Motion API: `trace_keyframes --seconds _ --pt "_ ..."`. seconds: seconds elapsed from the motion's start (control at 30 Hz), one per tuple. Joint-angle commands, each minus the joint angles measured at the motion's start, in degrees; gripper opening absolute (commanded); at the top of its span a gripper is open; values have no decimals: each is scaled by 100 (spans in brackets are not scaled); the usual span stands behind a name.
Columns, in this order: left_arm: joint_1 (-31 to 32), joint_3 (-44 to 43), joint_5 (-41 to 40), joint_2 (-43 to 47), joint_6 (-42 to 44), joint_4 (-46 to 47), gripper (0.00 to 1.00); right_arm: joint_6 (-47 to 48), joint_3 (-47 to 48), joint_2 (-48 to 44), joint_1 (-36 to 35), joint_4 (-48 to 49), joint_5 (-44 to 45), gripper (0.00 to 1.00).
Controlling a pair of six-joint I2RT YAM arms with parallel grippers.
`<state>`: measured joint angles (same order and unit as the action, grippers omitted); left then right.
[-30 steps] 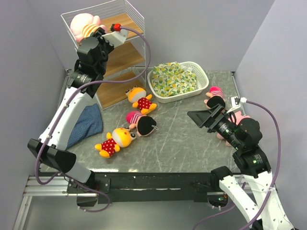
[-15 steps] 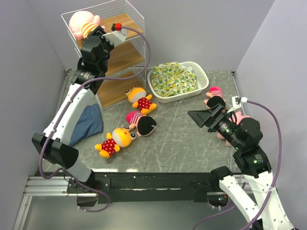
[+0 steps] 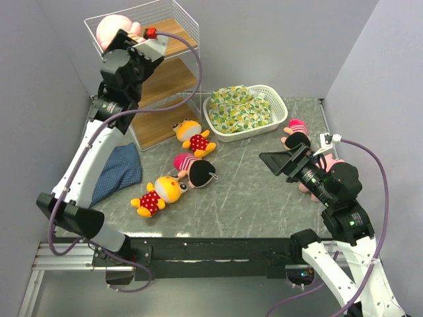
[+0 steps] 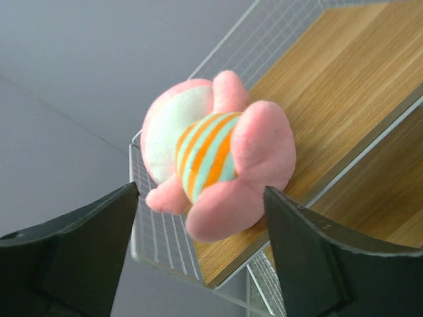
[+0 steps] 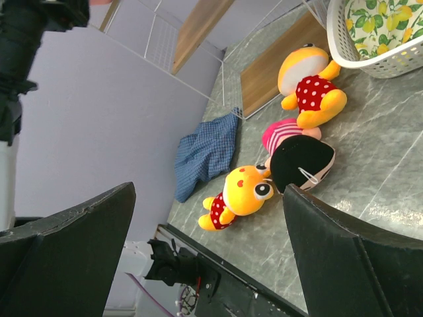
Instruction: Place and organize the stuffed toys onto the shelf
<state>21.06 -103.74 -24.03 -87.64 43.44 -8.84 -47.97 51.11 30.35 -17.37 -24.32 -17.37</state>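
A pink pig in an orange-striped shirt [image 4: 211,152] lies on the top board of the white wire shelf [image 4: 344,99] at its corner; it also shows in the top view [image 3: 114,30]. My left gripper [image 4: 201,251] is open, its fingers [image 4: 86,251] on either side just short of the pig, not touching it. On the table lie an orange animal [image 3: 195,137], a dark-haired doll [image 3: 195,169] and a second orange animal [image 3: 158,193]. A second doll [image 3: 295,132] and another pig [image 3: 327,165], partly hidden, lie by the right arm. My right gripper [image 3: 277,160] is open and empty above the table.
A white lattice basket [image 3: 279,105] with a yellow-green cloth stands at the back middle. A blue cloth [image 3: 119,172] lies left, beside the shelf's foot [image 3: 158,129]. Grey walls close in on the left, back and right.
My left wrist has shifted left and a little up at the shelf's top tier, and the pig now sits slightly further back. The right arm has not moved.
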Motion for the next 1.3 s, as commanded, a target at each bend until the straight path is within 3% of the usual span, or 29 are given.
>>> trace_keyframes --seconds 0.0,0.2,0.43,0.67,0.73,0.8,0.93,1.0,1.1,1.27 --pt "-5 -278 416 598 -591 67 93 85 206 -64 31 94 67 100" --pt "-5 -260 951 958 -1126 -117 94 -20 31 -117 31 216 75 100" --pt "-5 20 1980 1424 -2427 -575 95 -46 -145 -64 40 -117 426 100" --pt "-5 565 2524 1977 -3279 -671 70 -20 -374 -284 32 -205 594 100" --pt "-5 1021 2876 2179 -3710 -593 71 -256 -470 -319 31 -389 821 98" --pt "-5 1695 3561 2531 -4209 -339 85 -546 -479 -223 23 -992 1366 98" --pt "-5 2778 5019 3050 -5274 -23 99 -1038 -506 32 31 -2092 2411 98" --pt "-5 3601 5835 3348 -5712 250 99 -2051 -427 268 31 -3194 3426 98" --pt "-5 4482 6155 3648 -6022 603 96 -2849 -234 742 40 -4368 4195 98" --pt "-5 5274 6121 3815 -5944 532 96 -3359 -312 1324 180 -4653 4637 97"
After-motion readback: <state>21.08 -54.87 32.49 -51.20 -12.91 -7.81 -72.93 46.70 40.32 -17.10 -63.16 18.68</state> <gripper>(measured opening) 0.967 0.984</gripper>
